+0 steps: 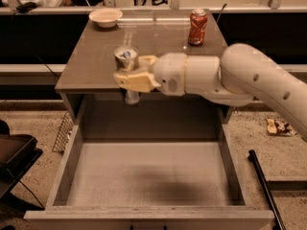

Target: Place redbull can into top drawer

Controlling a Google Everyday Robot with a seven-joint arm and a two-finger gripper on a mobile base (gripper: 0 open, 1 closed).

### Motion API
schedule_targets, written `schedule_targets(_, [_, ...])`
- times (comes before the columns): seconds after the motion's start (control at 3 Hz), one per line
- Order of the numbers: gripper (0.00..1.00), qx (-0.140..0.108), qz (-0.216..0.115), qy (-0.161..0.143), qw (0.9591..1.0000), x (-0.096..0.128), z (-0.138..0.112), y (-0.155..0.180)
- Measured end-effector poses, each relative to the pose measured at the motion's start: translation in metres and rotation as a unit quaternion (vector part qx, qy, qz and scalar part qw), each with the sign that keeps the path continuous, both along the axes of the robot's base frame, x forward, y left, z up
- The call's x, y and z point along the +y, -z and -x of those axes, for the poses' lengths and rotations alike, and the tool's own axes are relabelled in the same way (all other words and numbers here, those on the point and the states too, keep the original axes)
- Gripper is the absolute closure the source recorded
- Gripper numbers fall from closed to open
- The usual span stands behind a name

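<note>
My hand [128, 76] grips the redbull can [126, 58], fingers closed on its sides, holding it upright in the air at the front edge of the desk [91, 61] and above the back of the pulled-out top drawer [67, 166]. My arm [240, 75] reaches in from the right. On the desk's far side, a red soda can [197, 27] and a pale bowl [105, 17] stand well apart.

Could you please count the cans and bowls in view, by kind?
Cans: 2 (redbull can held by the gripper above the back of the top drawer; red soda can on the cabinet top)
Bowls: 1 (bowl, also on the cabinet top)
Total: 3
</note>
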State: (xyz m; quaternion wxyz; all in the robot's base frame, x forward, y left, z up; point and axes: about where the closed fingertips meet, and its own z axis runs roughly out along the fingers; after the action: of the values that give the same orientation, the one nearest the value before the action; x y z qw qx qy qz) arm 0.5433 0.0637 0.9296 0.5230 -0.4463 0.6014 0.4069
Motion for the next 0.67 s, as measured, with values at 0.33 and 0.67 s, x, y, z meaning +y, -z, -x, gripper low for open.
schedule_targets(0.33, [1.00,0.027,0.023,-0.014,0.9993,-0.0335,0.0369,0.0516])
schedule_targets(0.67, [1.00,0.027,0.024,-0.015,0.9993,-0.0331,0.0370,0.0516])
